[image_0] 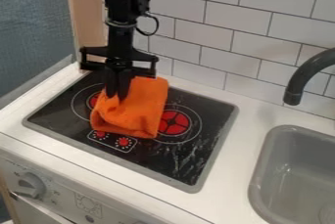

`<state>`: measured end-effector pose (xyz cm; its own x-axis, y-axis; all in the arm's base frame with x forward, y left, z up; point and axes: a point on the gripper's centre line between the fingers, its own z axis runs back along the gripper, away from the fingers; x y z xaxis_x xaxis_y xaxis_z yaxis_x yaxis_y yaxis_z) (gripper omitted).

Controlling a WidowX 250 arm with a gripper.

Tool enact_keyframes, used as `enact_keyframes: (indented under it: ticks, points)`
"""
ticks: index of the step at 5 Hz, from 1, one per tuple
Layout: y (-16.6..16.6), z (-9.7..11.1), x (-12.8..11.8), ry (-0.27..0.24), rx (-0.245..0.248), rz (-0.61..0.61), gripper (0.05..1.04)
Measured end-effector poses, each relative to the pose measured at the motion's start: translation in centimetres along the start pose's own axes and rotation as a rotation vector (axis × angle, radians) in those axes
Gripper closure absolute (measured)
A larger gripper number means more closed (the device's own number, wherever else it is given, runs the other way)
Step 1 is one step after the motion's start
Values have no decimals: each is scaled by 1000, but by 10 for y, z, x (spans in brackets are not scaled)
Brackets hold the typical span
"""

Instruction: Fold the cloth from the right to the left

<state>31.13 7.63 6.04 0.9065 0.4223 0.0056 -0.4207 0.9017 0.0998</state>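
Hanging from the top edge, the black gripper [118,93] is seemingly touching the upper-left part of the orange cloth [134,115]; how far it is opening, and whether it is gripping any cloth, I cannot tell. Small printed marks are surrounding the knob [29,185] on the front panel [62,199], reading too small to make out. The cloth is lying bunched on the black stovetop [167,162], partly covering the red burners [174,122]. White tiles [222,34] are lining the wall. Black glass is stretching toward the right rim, and white counter [243,142] is running between that rim and the grey sink [281,136].
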Motion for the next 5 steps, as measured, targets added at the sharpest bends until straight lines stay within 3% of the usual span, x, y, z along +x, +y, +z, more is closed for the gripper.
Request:
enact_keyframes:
  ticks: [2, 3, 5]
  points:
    - [0, -2, 1, 31, 14, 0, 291]
    - [-1, -1, 3, 40, 10, -3, 68]
    - [-7, 10, 9, 37, -22, 8, 85]
